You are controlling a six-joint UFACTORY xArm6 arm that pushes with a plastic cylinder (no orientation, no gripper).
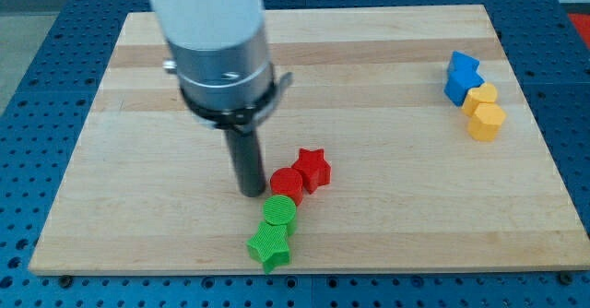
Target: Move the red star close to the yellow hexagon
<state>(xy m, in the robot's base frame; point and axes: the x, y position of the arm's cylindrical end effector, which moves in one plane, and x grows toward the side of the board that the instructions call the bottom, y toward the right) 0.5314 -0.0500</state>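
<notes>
The red star [313, 169] lies near the board's lower middle. The yellow hexagon [487, 121] lies far off at the view's right, below a yellow heart-like block [480, 97]. My tip [252, 192] rests on the board just left of a red cylinder [287, 184], which touches the red star's lower left side. The tip is about a block's width left of the star, with the red cylinder between them.
A green cylinder [280, 212] and a green star [270, 245] sit below the red cylinder, near the board's bottom edge. Two blue blocks [462, 77] sit above the yellow ones. The wooden board [387, 207] rests on a blue perforated table.
</notes>
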